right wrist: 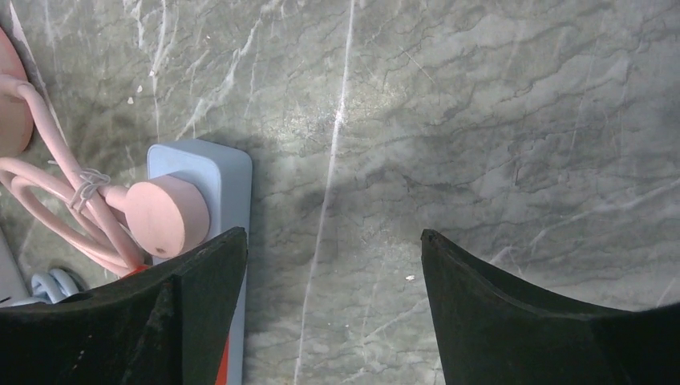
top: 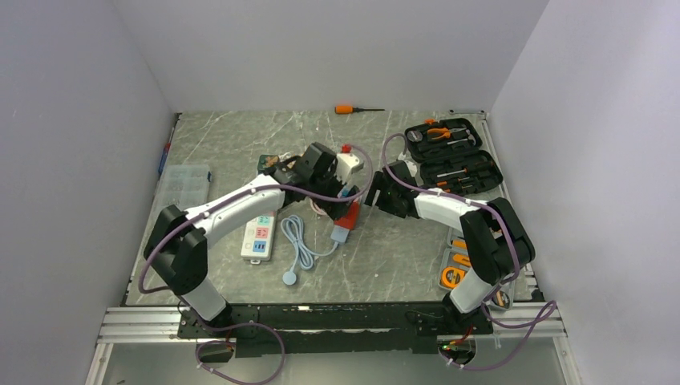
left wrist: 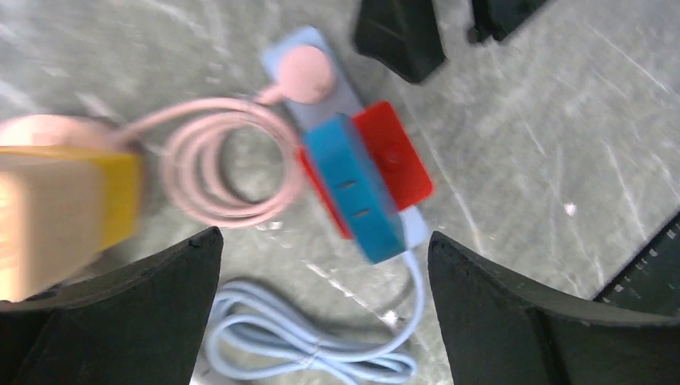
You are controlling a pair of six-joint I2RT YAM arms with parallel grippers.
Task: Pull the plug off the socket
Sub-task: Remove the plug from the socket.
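Observation:
A white power strip with pastel pink and blue outlets lies left of centre in the top view, its far end under my left arm. I see no plug in its visible outlets. A round pink plug point(left wrist: 309, 72) sits in the end of the socket, a separate light-blue block point(left wrist: 416, 225) carrying red and blue pieces point(left wrist: 357, 184). My left gripper point(left wrist: 325, 235) is open and empty above that block. My right gripper point(right wrist: 333, 233) is open and empty, with its left finger beside the pink plug point(right wrist: 164, 215) and over the block's edge point(right wrist: 200, 164).
A pink coiled cable point(left wrist: 228, 160) and pink disc point(left wrist: 44, 128) lie left of the block, and a light-blue cord point(top: 301, 245) in front. An open tool case point(top: 453, 156) stands back right, a clear box point(top: 183, 183) left, an orange screwdriver point(top: 353, 109) at the back.

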